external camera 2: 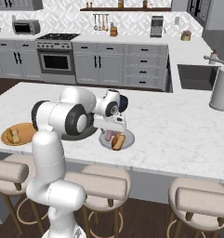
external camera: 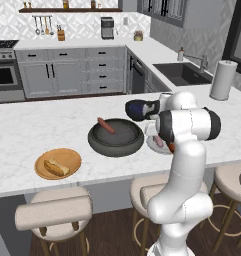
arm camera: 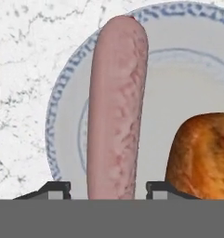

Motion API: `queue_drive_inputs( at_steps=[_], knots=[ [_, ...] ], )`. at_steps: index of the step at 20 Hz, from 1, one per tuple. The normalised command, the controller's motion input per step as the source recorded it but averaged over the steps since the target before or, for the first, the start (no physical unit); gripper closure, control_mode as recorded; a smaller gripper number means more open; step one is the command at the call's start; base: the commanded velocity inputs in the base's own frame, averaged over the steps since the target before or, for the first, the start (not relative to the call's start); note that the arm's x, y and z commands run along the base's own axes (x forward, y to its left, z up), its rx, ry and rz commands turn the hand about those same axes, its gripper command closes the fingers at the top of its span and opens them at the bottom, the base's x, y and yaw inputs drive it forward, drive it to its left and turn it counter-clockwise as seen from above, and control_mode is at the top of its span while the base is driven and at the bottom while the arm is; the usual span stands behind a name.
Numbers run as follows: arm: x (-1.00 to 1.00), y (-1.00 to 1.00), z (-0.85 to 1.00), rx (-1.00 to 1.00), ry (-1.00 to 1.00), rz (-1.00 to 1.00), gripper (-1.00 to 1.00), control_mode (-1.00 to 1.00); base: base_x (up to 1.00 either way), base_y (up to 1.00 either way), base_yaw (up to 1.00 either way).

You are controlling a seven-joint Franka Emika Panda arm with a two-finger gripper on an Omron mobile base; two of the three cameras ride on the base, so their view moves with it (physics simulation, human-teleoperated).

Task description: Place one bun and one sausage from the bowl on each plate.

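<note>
In the hand view my gripper (arm camera: 108,188) hangs low over the light grey plate (arm camera: 62,107), its jaws open a little wider than the pale pink sausage (arm camera: 115,111) lying between them on the plate. A golden bun (arm camera: 201,153) rests on the same plate beside it. From the right base view the gripper (external camera 2: 108,135) stands over this plate (external camera 2: 129,139) with the bun (external camera 2: 118,142). The dark bowl (external camera: 115,137) holds a reddish-brown sausage (external camera: 106,125). The tan wooden plate (external camera: 42,160) carries the other bun (external camera: 57,167).
A glossy dark blue bowl (external camera: 137,109) stands behind the grey plate. A paper towel roll (external camera: 223,80) and the sink (external camera: 184,74) are at the far right. Stools (external camera: 54,210) line the counter's front edge.
</note>
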Motion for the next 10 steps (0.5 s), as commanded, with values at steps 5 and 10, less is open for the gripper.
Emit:
queue_drive_inputs(
  at_steps=[5, 10],
  knots=[
    [0.0, 0.07, 0.21, 0.0, -0.09, -0.01, -1.0, -1.0, 0.0, 0.0, 0.0],
    [0.0, 0.58, 0.8, 0.0, -0.18, 0.29, -1.0, -1.0, 0.0, 0.0, 0.0]
  ],
)
